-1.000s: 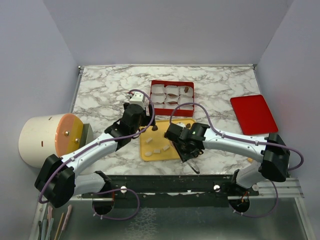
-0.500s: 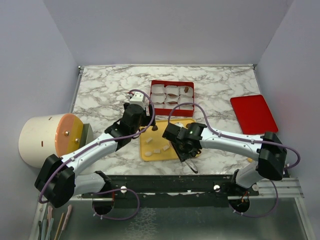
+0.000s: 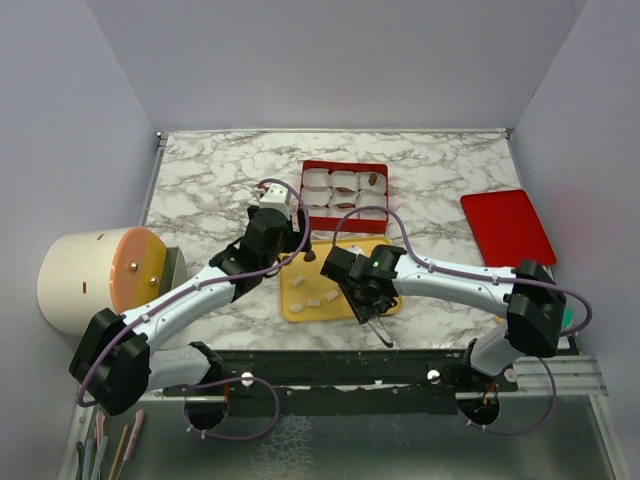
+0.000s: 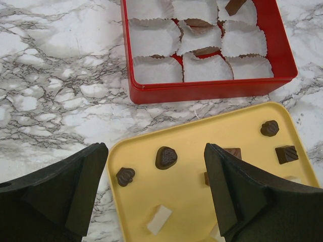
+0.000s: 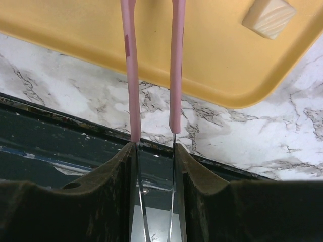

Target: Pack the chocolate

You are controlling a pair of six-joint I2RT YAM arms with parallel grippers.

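Dark brown chocolate pieces [image 4: 166,157] lie on a yellow tray [image 4: 202,131], mixed with white blocks [image 4: 160,220]. My left gripper [image 4: 155,186] hangs open over the tray's far left corner, with nothing between its fingers. Just beyond stands a red box [image 4: 202,91] of white paper cups; one cup holds a chocolate [image 4: 233,6]. My right gripper [image 5: 154,151] is shut on pink-armed metal tweezers [image 5: 130,75] over the tray's near edge [image 5: 202,55]. The tweezer tips run out of the frame. From above, the right gripper [image 3: 368,300] sits over the tray [image 3: 292,305], and the left gripper [image 3: 300,248] is at its far left.
A flat red lid [image 3: 507,228] lies at the right of the marble table. A large cream and orange cylinder [image 3: 95,280] stands off the table's left edge. The dark rail [image 5: 60,146] at the table's near edge runs just under the right gripper.
My right arm has shifted a little to the left over the tray, still holding the tweezers. The left arm has not moved.
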